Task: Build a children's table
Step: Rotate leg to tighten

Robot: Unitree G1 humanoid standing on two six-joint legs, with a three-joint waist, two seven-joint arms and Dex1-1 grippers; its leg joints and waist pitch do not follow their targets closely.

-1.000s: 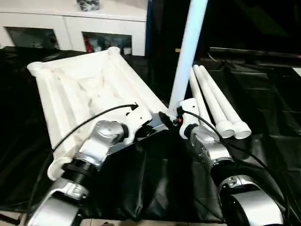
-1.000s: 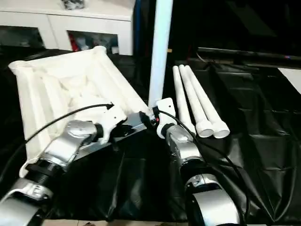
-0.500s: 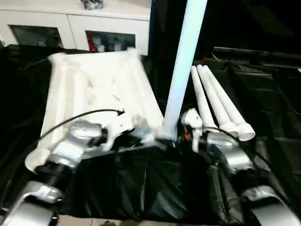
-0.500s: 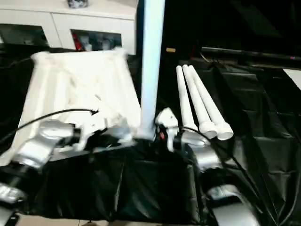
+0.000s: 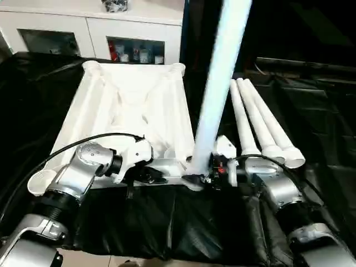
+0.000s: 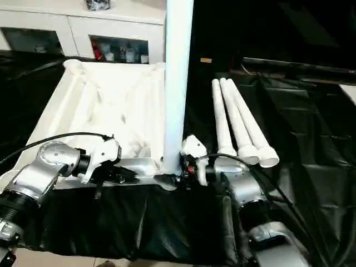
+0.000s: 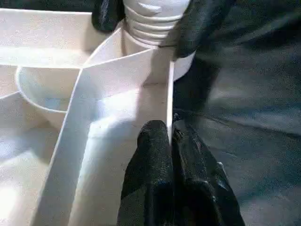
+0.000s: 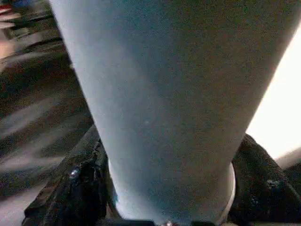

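Standing leg: a white tube leg [image 5: 218,83] rises upright from the tabletop's near right corner; its top is cut off by the head views' upper edge.
Leg base: the ribbed end sits in the round corner socket [image 7: 155,28]; how deep it goes cannot be made out, as the socket wall hides it.
Tabletop: the white tabletop [image 5: 130,105] lies ribbed side up on the black cloth [image 5: 183,222], its near edge partly hidden behind both forearms.
Left gripper: the left gripper [image 7: 170,141] is pinched closed on the thin near rim of the tabletop, just beside the socket.
Right gripper: the right gripper [image 8: 164,188] has a black finger on either side of the leg's lower end, clasping it.
Spare legs: three more legs [image 5: 261,125] lie side by side on the cloth to the right, well apart from the tabletop.
Cabinet: a white glass-door cabinet [image 5: 89,39] stands behind, its contents too small to tell.
Change: a second ago the tabletop lay skewed, its far end swung left; now it lies squarer to the robot, and the leg stands about as upright as before.
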